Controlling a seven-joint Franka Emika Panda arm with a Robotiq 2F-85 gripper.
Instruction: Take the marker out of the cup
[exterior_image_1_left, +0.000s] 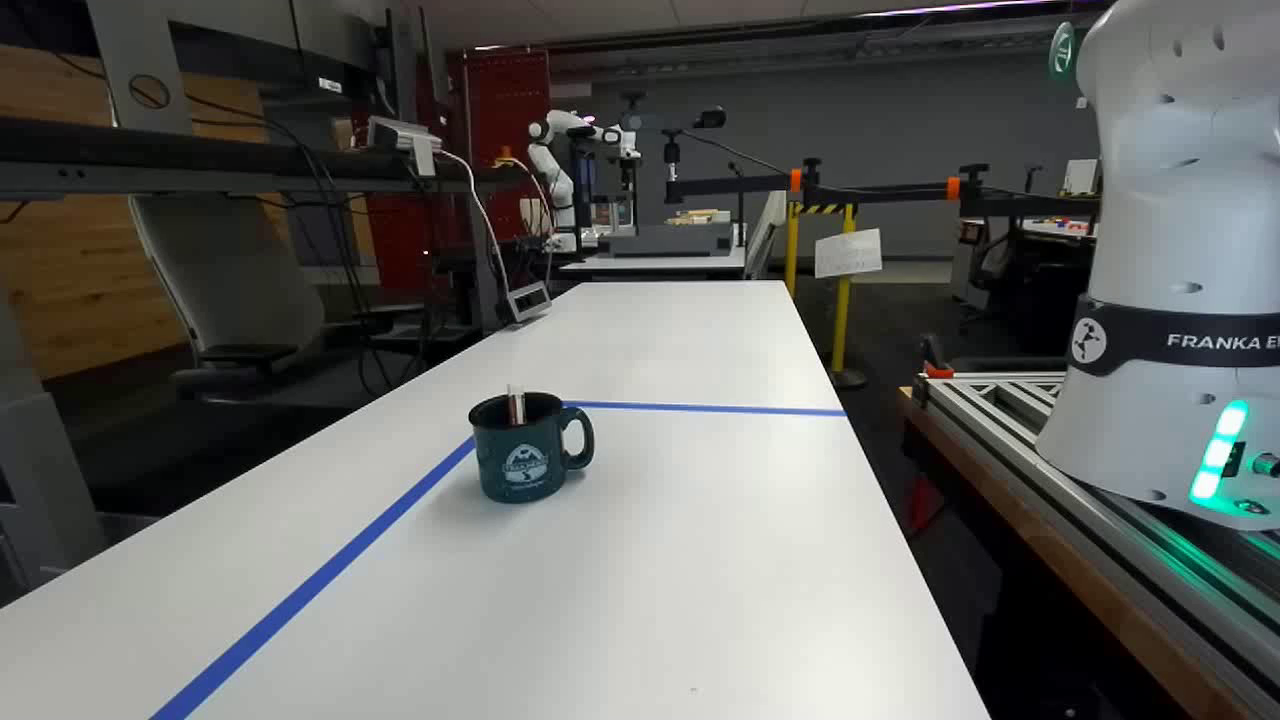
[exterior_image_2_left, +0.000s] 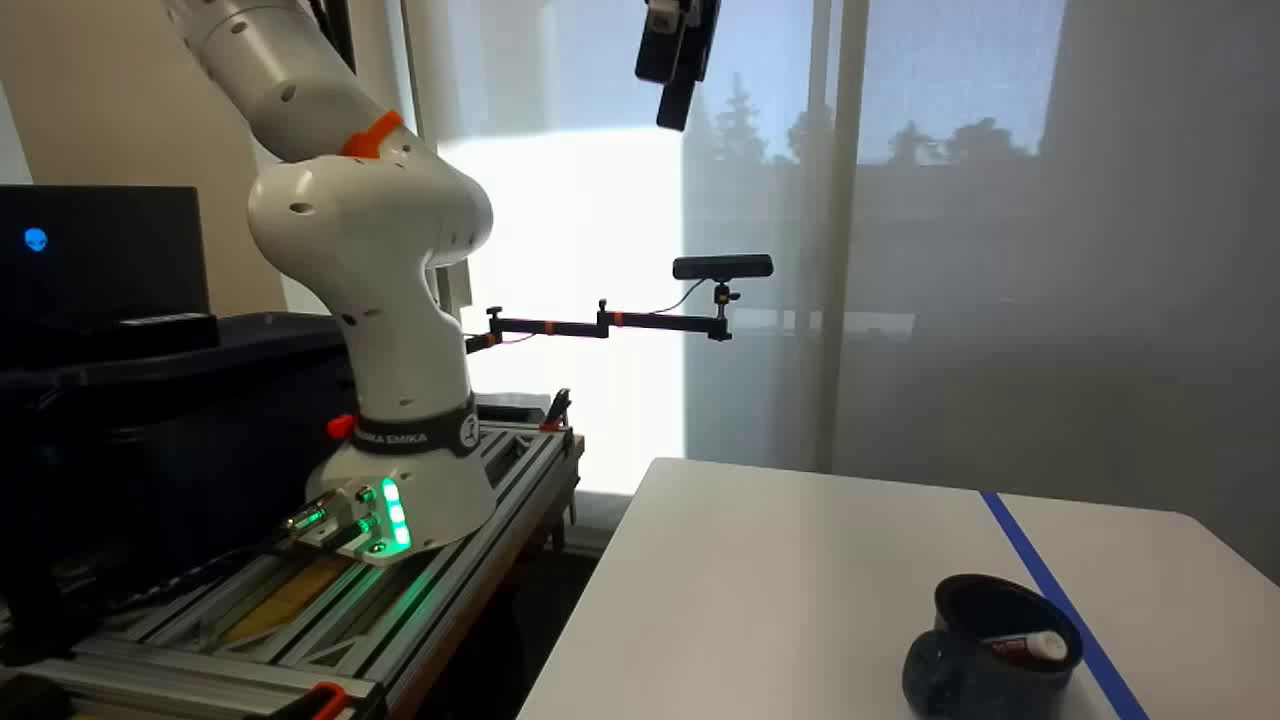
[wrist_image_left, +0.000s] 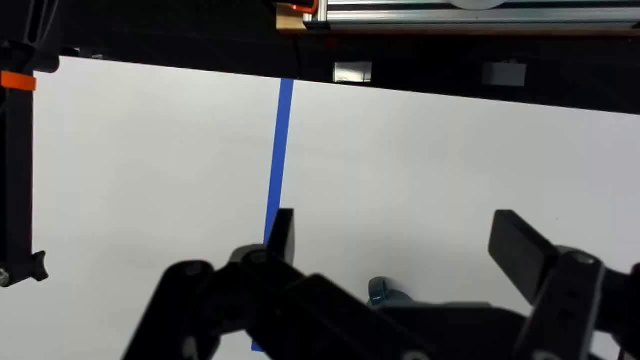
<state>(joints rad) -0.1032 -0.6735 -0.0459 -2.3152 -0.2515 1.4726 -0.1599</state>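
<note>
The cup (exterior_image_1_left: 522, 465) is a dark teal mug with a pale logo and a loop handle, upright on the white table. It also shows at the bottom right of an exterior view (exterior_image_2_left: 985, 690). The marker (exterior_image_1_left: 516, 405) stands inside the cup, leaning, its upper end just above the rim. In an exterior view the marker (exterior_image_2_left: 1030, 647) shows a reddish body and a whitish end. My gripper (exterior_image_2_left: 670, 92) hangs high above the table, apart from the cup. In the wrist view the gripper (wrist_image_left: 392, 222) is open and empty. There the cup's handle (wrist_image_left: 378, 291) shows; the gripper hides most of the cup and the marker.
Blue tape lines (exterior_image_1_left: 340, 565) mark the white table (exterior_image_1_left: 700, 560); the cup stands by their corner. A camera on a black bar (exterior_image_2_left: 660, 322) reaches out beside the table. A small grey device (exterior_image_1_left: 528, 301) sits at the table's far edge.
</note>
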